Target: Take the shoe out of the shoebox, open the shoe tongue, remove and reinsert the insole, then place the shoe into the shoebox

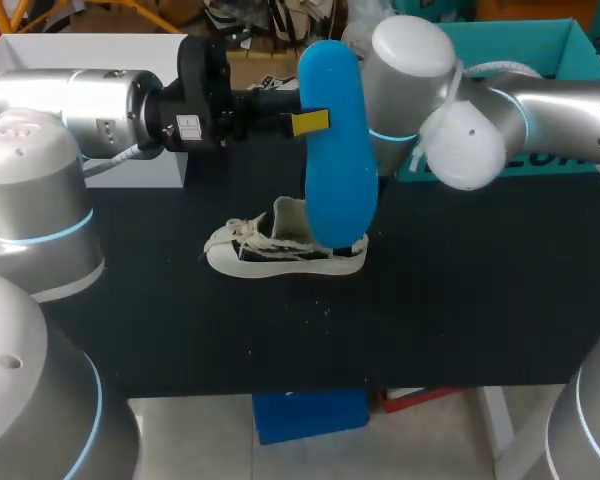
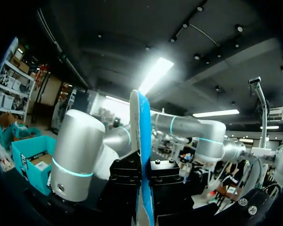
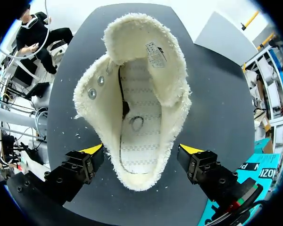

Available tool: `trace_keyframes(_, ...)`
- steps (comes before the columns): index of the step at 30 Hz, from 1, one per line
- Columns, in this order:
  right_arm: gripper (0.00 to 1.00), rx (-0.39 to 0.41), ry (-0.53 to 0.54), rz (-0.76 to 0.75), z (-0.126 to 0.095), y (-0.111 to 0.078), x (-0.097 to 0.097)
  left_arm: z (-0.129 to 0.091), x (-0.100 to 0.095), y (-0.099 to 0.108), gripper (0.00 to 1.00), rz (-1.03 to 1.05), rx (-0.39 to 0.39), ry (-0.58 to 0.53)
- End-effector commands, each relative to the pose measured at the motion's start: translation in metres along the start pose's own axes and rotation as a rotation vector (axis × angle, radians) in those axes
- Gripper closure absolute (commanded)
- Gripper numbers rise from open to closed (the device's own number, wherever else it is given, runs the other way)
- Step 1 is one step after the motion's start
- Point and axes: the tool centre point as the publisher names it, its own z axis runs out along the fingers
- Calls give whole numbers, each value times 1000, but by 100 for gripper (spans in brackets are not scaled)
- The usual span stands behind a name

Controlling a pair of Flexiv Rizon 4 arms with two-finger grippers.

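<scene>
Now: insole held aloft, shoe beneath the open right tool

Plainly, the left tool (image 1: 310, 122) is clamped on the blue insole (image 1: 338, 170), gripping it by its flat faces about a third of the way down from its upper end. The insole stands nearly upright above the middle of the bench (image 1: 480, 300), and its lower end is well above the shoe (image 1: 280, 250). In the left wrist view the insole (image 2: 142, 122) shows edge-on, a thin blue and white strip. The black fingers of the left tool (image 2: 142, 174) press it from both sides.

The shoe is a cream, fleecy-lined sneaker standing on its sole near the middle of the bench, toe towards the left edge and laces loose. From the right wrist view the shoe (image 3: 137, 108) lies directly beneath the right tool (image 3: 144, 153), whose fingers are spread wide. One yellow tip sits on each side of the heel, and a strip of dark bench shows between each tip and the shoe. The tongue (image 3: 151, 47) is folded forward over the toe, and the stitched inner floor of the shoe is exposed.

The right arm (image 1: 540, 100) comes in over the far right part of the bench. The teal shoebox (image 1: 570, 40) stands at the far right corner, well apart from the shoe. A white box (image 1: 80, 50) sits at the far left corner, behind the left arm (image 1: 70, 100)
</scene>
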Motion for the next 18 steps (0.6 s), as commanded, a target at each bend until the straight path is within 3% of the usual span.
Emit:
trace_keyframes(1, 0, -259, -12, 4, -1, -7, 2, 2, 0, 1, 100, 2, 1, -4)
trace_keyframes(7, 0, -371, -30, 16, 2, -7, 0, 2, 0, 1, 100, 2, 1, -4)
trace_keyframes(18, 0, -470, -41, 14, 9, -16, 2, 2, 0, 1, 100, 2, 1, -4)
